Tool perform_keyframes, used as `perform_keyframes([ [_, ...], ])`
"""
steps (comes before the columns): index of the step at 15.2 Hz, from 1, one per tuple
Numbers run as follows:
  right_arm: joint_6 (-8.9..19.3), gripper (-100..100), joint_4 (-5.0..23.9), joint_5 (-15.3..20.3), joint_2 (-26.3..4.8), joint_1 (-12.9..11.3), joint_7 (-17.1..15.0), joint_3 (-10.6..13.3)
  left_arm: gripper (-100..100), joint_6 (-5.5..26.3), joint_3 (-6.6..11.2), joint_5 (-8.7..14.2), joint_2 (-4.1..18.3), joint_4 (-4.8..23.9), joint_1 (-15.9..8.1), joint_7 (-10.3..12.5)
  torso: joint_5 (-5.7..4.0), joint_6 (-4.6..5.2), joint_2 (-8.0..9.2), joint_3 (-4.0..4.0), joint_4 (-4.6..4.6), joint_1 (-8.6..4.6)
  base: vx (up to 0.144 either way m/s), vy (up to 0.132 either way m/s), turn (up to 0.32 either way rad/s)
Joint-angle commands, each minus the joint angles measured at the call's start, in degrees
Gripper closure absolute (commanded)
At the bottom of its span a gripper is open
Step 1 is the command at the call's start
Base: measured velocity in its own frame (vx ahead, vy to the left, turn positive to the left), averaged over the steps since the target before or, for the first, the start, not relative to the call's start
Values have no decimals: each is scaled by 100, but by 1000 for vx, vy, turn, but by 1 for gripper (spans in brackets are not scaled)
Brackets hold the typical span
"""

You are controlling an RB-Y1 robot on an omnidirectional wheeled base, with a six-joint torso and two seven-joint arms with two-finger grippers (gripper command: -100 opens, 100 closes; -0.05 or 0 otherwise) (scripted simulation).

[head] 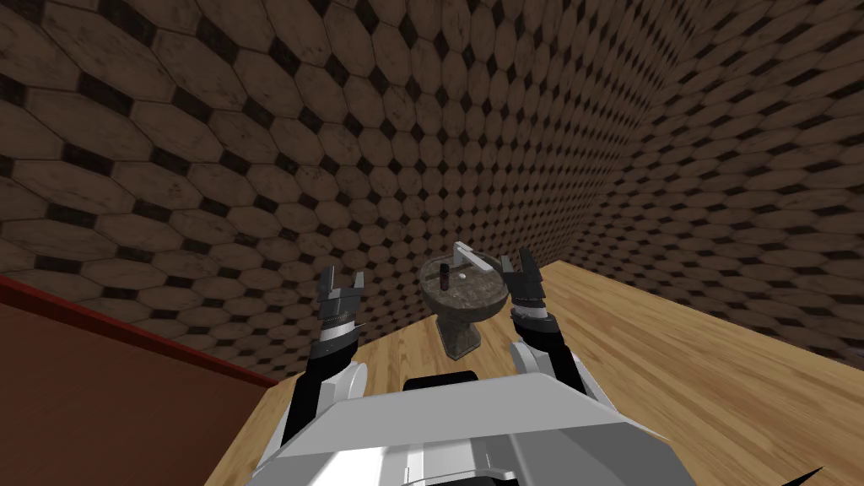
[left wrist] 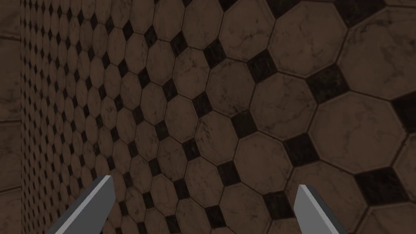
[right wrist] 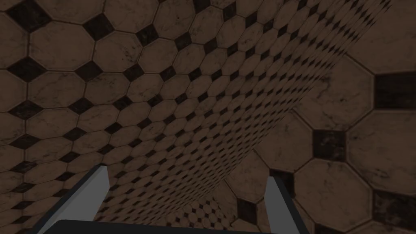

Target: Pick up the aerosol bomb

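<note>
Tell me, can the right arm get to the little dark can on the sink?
Probably yes. The right gripper is open and raised beside the sink, with the dark can standing at the basin's other side. Only the faucet sits between them, so the arm may need to go around it.

Aerosol can [head: 443, 275] stands on the basin [head: 477, 299], left of the tap [head: 470, 258].

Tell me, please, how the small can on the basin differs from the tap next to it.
The can is dark, almost black; the tap is light grey. The can is far smaller than the tap. The can is a short cylinder standing upright near the basin's left rim; the tap is an angular bar reaching across the bowl's back. Both rest on the same dark mottled pedestal basin.
</note>
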Motion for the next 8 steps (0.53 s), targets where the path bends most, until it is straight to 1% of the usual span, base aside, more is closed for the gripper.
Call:
perform_keyframes([
  [1, -16, -100, 40, 39, -224, -3, 7, 8, 0, 0, 0, 0, 0, 0, 0, 0, 0, 0, 0, 0, 0, 0, 3, 6, 27],
  [2, -32, -100, 82, 78, -364, -5, 15, 16, 0, 0, 0, 0, 0, 0, 0, 0, 0, -1, -1, 0, 0, 0, 8, 14, 49],
  [3, -32, -100, 82, 78, -397, -5, 15, 16, 0, 0, 0, 0, 0, 0, 0, 0, 0, -1, -2, -1, 0, 2, 11, 13, 36],
  [4, -53, -100, 136, 130, -588, -8, 25, 27, 0, 0, 0, 0, 0, 0, 0, 0, 1, -1, -3, -2, -1, 3, 16, 17, 52],
  [5, -53, -100, 136, 130, -592, -8, 25, 27, 0, 0, 0, 0, 0, 0, 0, 0, 1, -1, -5, -3, -1, 4, 14, 18, 40],
  [6, -79, -100, 203, 194, -792, -12, 37, 40, 0, 0, 0, 0, 0, 0, 0, 0, 1, -1, -6, -3, -1, 5, 12, 22, 46],
  [7, -79, -100, 203, 194, -806, -12, 37, 40, 0, 0, 0, 0, 0, 0, 0, 0, 1, -1, -6, -3, -1, 6, 12, 20, 39],
  [8, -109, -100, 282, 270, -1005, -16, 52, 56, 0, 0, 0, 0, 0, 0, 0, 0, 1, -1, -6, -3, -1, 6, 14, 25, 66],
])
